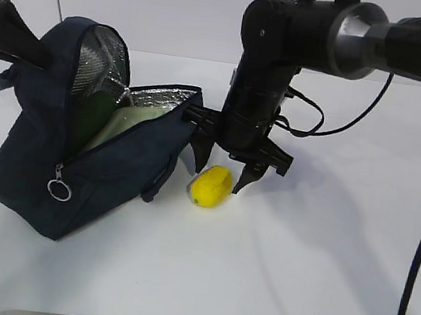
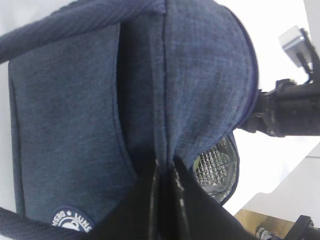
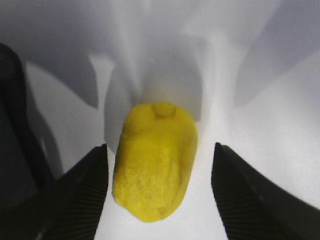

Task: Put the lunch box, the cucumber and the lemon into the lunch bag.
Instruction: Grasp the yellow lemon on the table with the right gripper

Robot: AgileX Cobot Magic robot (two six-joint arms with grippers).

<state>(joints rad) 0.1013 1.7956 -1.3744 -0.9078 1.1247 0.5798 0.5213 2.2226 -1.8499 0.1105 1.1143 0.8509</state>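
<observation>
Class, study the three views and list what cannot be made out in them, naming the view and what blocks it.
- Cucumber and lunch box: exterior view, mostly hidden inside the lunch bag.
- Left end effector: left wrist view, fingertips buried in bag fabric; exterior view cuts the arm off at the left edge.
- Bag logo: left wrist view, cut off by the bottom edge.
- Lemon: right wrist view, underside hidden.

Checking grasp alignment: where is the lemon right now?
The small bright yellow oval lemon lies on the white table, just right of the open dark navy fabric lunch bag, between the open right end effector's fingers.
</observation>
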